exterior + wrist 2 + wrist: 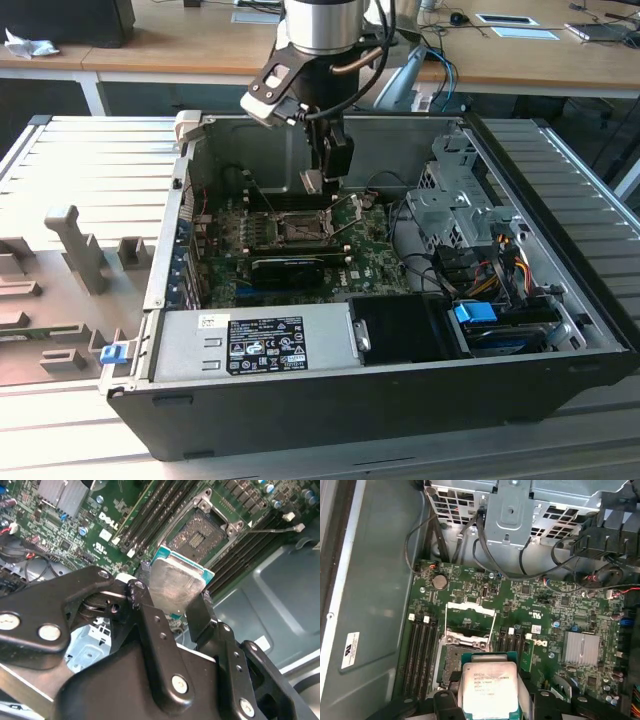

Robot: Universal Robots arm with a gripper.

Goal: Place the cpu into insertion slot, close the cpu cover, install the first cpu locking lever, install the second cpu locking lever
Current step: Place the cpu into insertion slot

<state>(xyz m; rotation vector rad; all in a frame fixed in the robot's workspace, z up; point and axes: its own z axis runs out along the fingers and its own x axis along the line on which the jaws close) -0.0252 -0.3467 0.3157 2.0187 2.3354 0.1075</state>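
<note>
- The gripper (171, 600) hangs inside the open computer case (400, 410), over the far half of the green board (540, 610).
- Gripper state: the two black fingers (141, 594) are closed onto opposite edges of the cpu (176, 582). The gap between them equals the chip width, and the chip is clamped.
- The cpu is held above the board with its dull metal top facing away from the board. It touches only the fingers and is not seated.
- In the first wrist view, the cpu (487, 687) overlaps one edge of the insertion slot (451, 664).
- In the second wrist view, the insertion slot (199, 536) lies just beyond the chip, with its dark pin field exposed.
- The insertion slot sits on the board between two banks of memory slots (420, 650).
- The cpu cover (470, 607) is swung open and stands up from the right side of the slot in the exterior view. The board shows through its cut-out centre.
- A thin metal lever (272, 529) reaches out from one corner of the slot across the adjacent memory slots.
- A finned silver heat sink (582, 650) sits on the board, well apart from the slot.
</note>
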